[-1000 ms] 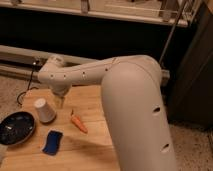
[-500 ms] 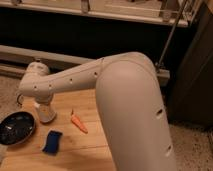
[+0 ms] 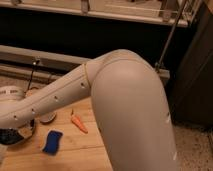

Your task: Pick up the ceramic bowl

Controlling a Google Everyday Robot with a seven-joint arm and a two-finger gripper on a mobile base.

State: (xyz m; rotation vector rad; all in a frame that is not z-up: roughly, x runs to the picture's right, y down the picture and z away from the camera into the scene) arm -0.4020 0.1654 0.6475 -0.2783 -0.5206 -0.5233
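arm (image 3: 130, 110): fills mid-frame. Since half a second ago the forearm has swung left, and its far end now lies across the bowl's place.
counter (image 3: 75, 150): wooden, carrying everything below. The items on it have not shifted.
ceramic bowl (image 3: 17, 136): far left of the counter, same spot as before, now mostly covered by the forearm. Only a dark, glossy arc shows below the forearm.
bowl orientation: sits flat, mouth up as far as I can tell. Round, so no long axis and no preferred approach direction (any point on the rim should serve).
sponge (image 3: 52, 141): blue, just right of the bowl, apart from it.
white cup (image 3: 47, 118): behind the sponge, partly hidden by the arm.
carrot (image 3: 79, 123): right of the cup, untouched.
gripper (image 3: 4, 150): at the arm's far-left end by the frame edge, over or at the bowl. Only a pale sliver shows, and whether it is open or closed cannot be told.
meaning: my judgement is that the reach phase is nearly complete. There is no sign of a lift yet, and contact is unconfirmed.
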